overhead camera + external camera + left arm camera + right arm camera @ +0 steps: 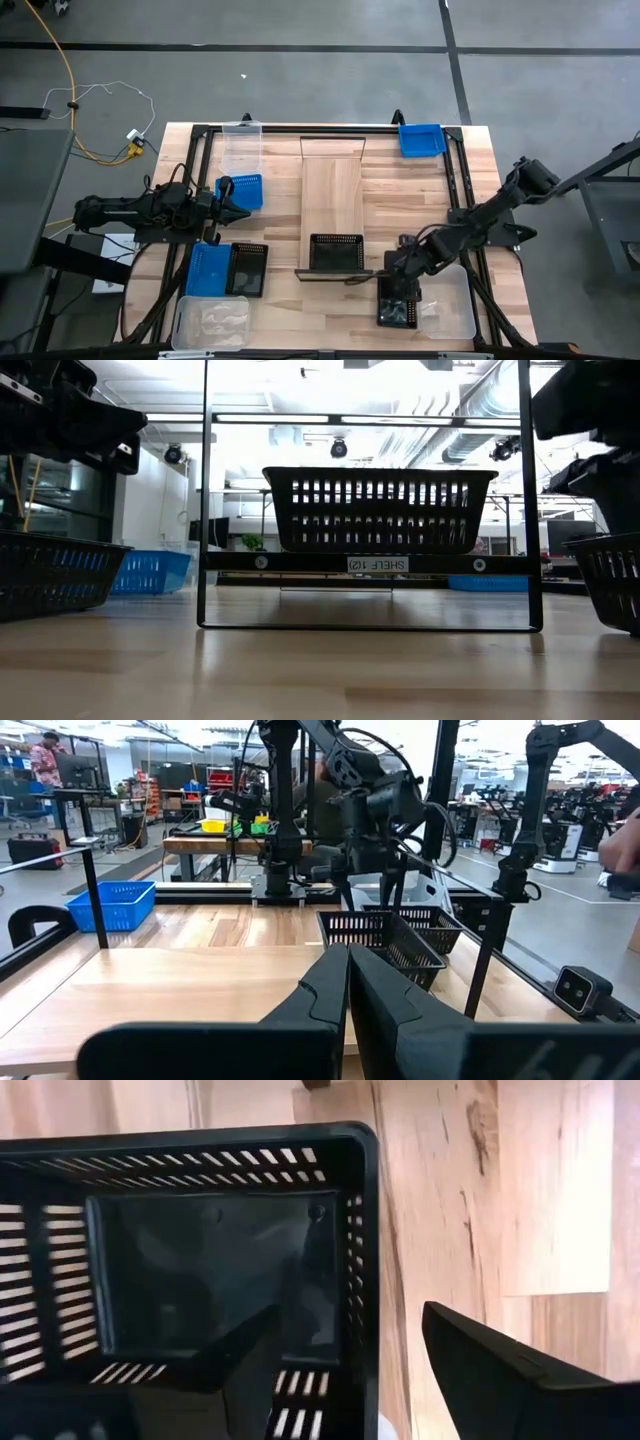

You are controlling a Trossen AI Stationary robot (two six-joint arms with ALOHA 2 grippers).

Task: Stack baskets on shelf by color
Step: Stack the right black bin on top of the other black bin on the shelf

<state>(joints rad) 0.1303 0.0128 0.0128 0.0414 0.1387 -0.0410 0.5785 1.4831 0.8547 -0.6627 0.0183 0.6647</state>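
One black perforated plastic basket (pixel 336 252) sits on the long light-wood shelf (pixel 332 185) at its 6 o'clock end; right gripper (pixel 400 283), jaws wide, straddles another black basket's (pixel 398 300) wall at 4 o'clock, apparently to grasp it; left gripper (pixel 236 208) shut, waiting at 9 o'clock.

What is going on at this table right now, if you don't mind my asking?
A two-armed robot is sorting baskets onto the shelf by colour. One black basket already sits at the shelf's near end. The right gripper is over a second black basket on the table beside the shelf; its jaws are open, one finger inside the basket and one outside its wall. The left gripper is shut and empty, waiting by a blue basket. More blue and clear baskets lie around the table.
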